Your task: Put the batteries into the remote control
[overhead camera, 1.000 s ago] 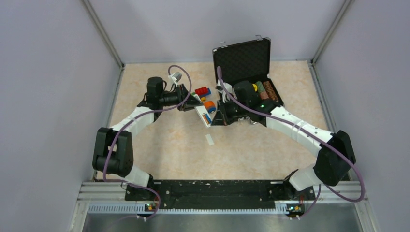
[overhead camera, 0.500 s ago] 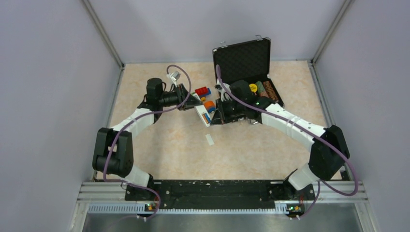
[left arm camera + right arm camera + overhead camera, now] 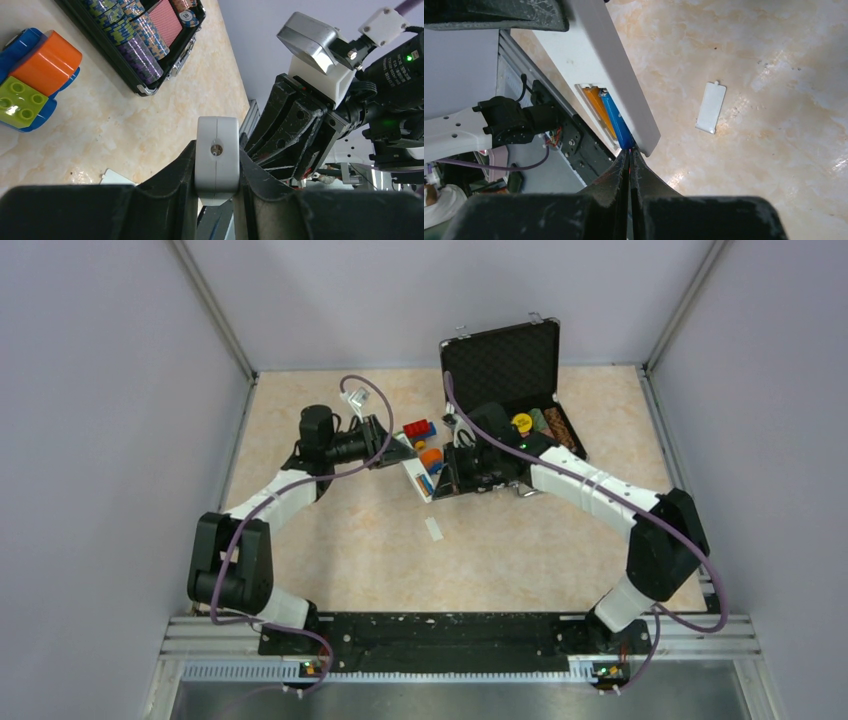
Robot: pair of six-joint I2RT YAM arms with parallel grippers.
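Item: remote control (image 3: 604, 60), slim white bar, held off the table (image 3: 774, 75) at mid-frame in the top view, slanting from the upper left to the lower centre of the right wrist view. Holder: left claw (image 3: 217, 160), clamped on the bar's broad faces, its rounded end face with a small screw showing between the fingers. Change over the last second: the right arm's elbow has swung toward the left of the top view and the right claw (image 3: 629, 156) has edged closer to the bar; bar and cover have not shifted. Right claw state: fingers pressed together, tips at the end of the blue battery (image 3: 616, 122); whether they nip it or only push cannot be told. Compartment: open, with the orange battery (image 3: 596, 107) and the blue one side by side in it. Judgement: both cells look in, the blue perhaps not quite seated; cover not yet fitted. Cover (image 3: 711, 107): small white flat piece, lying on the table, right of the bar and well apart from it.
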